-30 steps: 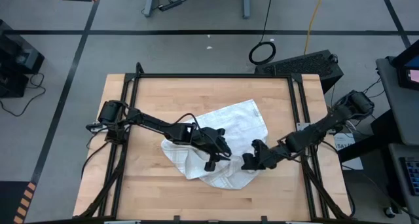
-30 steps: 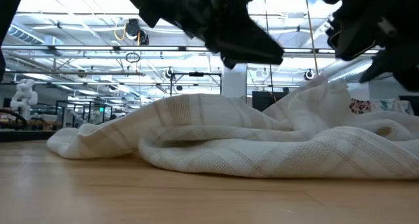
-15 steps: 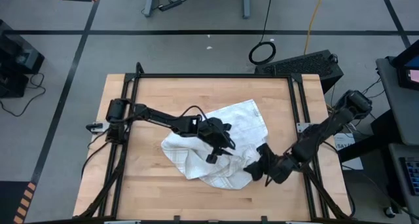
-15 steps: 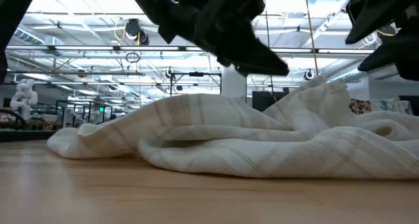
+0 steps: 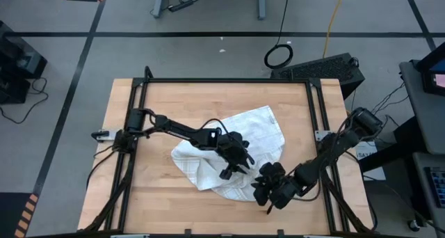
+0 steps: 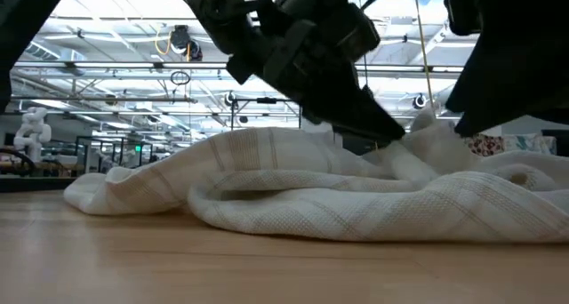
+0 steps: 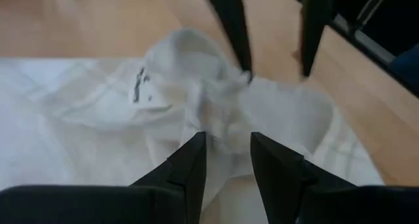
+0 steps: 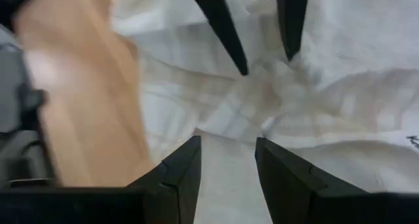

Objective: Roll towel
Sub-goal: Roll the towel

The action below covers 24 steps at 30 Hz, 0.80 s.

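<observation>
Hovering over crumpled towel (image 5: 236, 154) near edge: left gripper (image 5: 234, 167), right gripper (image 5: 259, 186), both parted, empty

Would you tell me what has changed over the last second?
The right gripper has swung toward the table's near edge and in over the crumpled towel. The left gripper has lowered toward the towel. Both have their fingers apart, holding nothing. The towel lies unchanged.

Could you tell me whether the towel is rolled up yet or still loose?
Still loose: the towel lies crumpled in irregular folds, no roll formed.
</observation>
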Motion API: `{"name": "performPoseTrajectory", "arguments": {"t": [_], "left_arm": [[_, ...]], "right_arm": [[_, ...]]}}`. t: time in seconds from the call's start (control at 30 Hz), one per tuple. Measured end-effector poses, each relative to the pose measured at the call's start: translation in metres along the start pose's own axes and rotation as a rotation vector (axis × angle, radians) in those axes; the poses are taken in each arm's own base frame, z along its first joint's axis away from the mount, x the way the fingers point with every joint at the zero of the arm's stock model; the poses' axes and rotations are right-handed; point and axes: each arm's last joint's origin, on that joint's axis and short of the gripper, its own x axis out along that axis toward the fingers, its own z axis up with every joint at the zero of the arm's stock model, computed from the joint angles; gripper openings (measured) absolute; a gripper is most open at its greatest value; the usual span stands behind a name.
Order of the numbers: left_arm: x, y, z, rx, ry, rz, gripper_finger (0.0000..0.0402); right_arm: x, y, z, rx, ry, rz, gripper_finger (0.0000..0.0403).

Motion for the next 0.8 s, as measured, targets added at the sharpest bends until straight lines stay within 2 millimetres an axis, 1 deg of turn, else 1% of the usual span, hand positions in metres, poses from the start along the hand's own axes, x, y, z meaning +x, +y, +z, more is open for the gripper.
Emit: {"name": "performPoseTrajectory", "arguments": {"t": [0.07,0.13,0.27,0.33,0.37,0.47,0.53,0.6,0.7,0.8], "left_arm": [[-0.001,-0.001,0.004,0.007,-0.009,0.016,0.0112],[-0.001,-0.001,0.003,-0.005,-0.004,0.025,0.0094],[0.0,-0.001,0.003,-0.047,-0.001,0.032,0.0041],[0.0,-0.001,0.002,-0.055,-0.001,0.031,0.0013],[0.0,-0.001,0.002,-0.071,0.0,0.03,0.0008],[0.0,-0.002,0.003,-0.099,-0.01,-0.014,0.0009],[-0.002,-0.004,0.005,-0.115,-0.013,-0.05,0.001],[-0.003,-0.005,0.007,-0.15,-0.017,-0.051,0.001],[-0.006,-0.006,0.006,-0.186,0.018,-0.017,0.0014],[-0.013,-0.005,0.012,-0.126,0.018,0.055,0.0034]], "right_arm": [[0.001,0.004,-0.001,-0.011,0.005,-0.049,0.0137],[-0.002,0.011,-0.001,-0.024,0.009,-0.079,0.0137],[-0.013,0.02,-0.001,-0.085,0.022,-0.15,0.0137],[-0.02,0.021,0.0,-0.115,0.0,-0.186,0.0137],[-0.023,0.022,0.0,-0.115,-0.019,-0.195,0.0137],[-0.029,0.018,-0.004,-0.096,-0.068,-0.235,0.0137],[-0.031,0.018,-0.007,-0.061,-0.083,-0.233,0.0137],[-0.033,0.019,-0.009,-0.043,-0.085,-0.225,0.0137],[-0.036,0.021,-0.013,-0.037,-0.08,-0.201,0.0137],[-0.039,0.022,-0.016,-0.017,-0.077,-0.188,0.0137]]}}
